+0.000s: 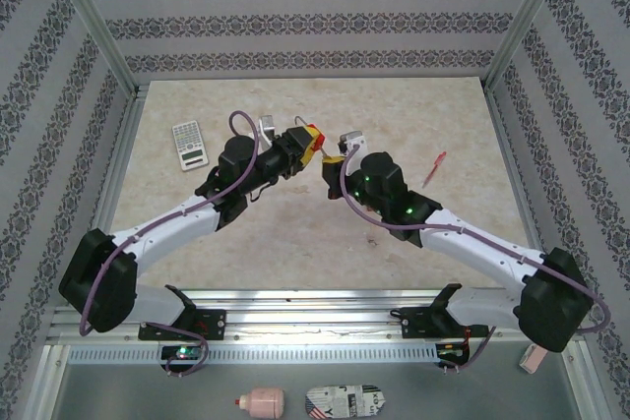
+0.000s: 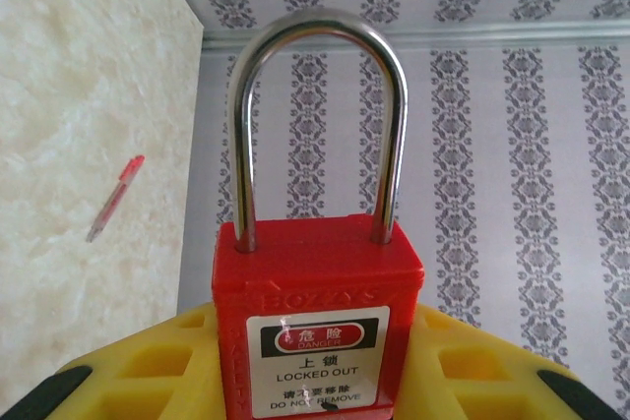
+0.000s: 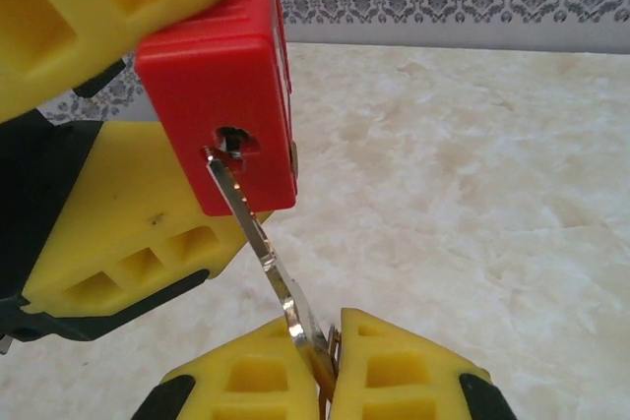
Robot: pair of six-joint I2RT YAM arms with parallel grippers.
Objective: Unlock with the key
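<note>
Above the middle of the pale marbled surface (image 1: 295,233), reaching in from the near-left base with the white-and-black left arm (image 1: 177,218), forearm slanted up toward the centre. Left jaws part-closed on the body of a red plastic padlock (image 2: 315,302), with yellow fingers (image 3: 128,233) on either flat side. Held off the surface, curved steel shackle (image 2: 315,31) pointing away from the wrist, both legs seated in the body.

Reaching in from the near-right base with the matching right arm (image 1: 463,238) on a mirrored slant, wrists nearly meeting. Right jaws pinched tight on the head of a slim silver key (image 3: 261,243), blade slanting up to the keyhole in the padlock's end face, tip at the slot's mouth. Cannot tell how deep.

Bare surface under and beyond both wrists. Grey calculator (image 1: 189,145) off to the left, thin red pen (image 1: 434,168) off to the right, both well apart from the arms. Aluminium frame posts (image 1: 94,17) and patterned walls on three sides, well back.
</note>
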